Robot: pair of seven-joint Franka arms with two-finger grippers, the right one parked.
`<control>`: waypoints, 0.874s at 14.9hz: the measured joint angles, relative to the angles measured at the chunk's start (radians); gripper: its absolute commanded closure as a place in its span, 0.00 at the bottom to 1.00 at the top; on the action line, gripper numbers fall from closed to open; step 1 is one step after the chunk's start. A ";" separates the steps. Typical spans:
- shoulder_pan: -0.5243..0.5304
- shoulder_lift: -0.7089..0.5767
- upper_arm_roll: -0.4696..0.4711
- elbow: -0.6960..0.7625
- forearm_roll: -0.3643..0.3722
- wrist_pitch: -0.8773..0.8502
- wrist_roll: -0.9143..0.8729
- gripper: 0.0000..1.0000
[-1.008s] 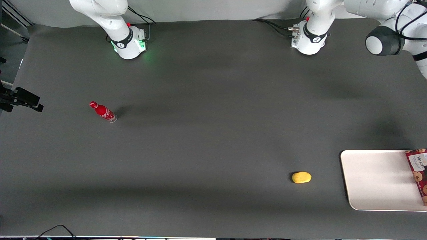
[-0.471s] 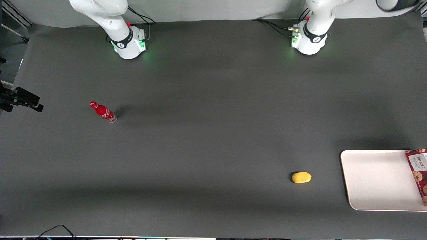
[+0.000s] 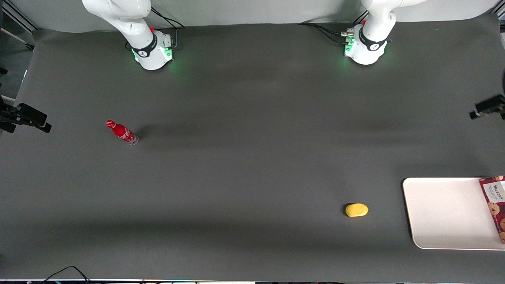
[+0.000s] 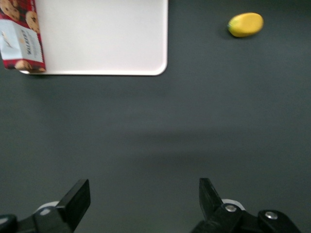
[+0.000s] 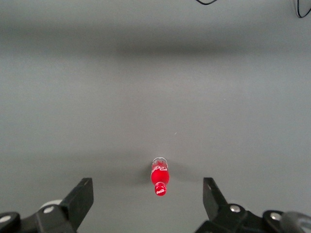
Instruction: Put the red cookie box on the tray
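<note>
- Lying on the tray (image 3: pixel 446 213), the red cookie box (image 3: pixel 496 207) sits along its edge at the working arm's end of the table in the front view. A yellow oval object (image 3: pixel 356 210) rests on the dark mat just beside the tray, toward the parked arm's end. A small red bottle (image 3: pixel 121 132) stands well apart, toward the parked arm's end. The gripper (image 3: pixel 487 107) shows only as a dark part, farther from the camera than the tray.
- The left wrist view shows the gripper (image 4: pixel 145 201) with fingers (image 4: pixel 75 201) spread wide, holding nothing, above bare mat; the box (image 4: pixel 20 36) lies on the tray (image 4: pixel 107 36), its white label panel at the rim, the yellow object (image 4: pixel 246 24) nearby.
- The right wrist view shows the bottle (image 5: pixel 160 177).
</note>
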 measured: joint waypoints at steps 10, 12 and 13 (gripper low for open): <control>-0.038 -0.274 -0.224 -0.154 0.077 -0.068 -0.247 0.00; -0.038 -0.274 -0.228 -0.154 0.086 -0.068 -0.249 0.00; -0.038 -0.274 -0.228 -0.153 0.088 -0.068 -0.249 0.00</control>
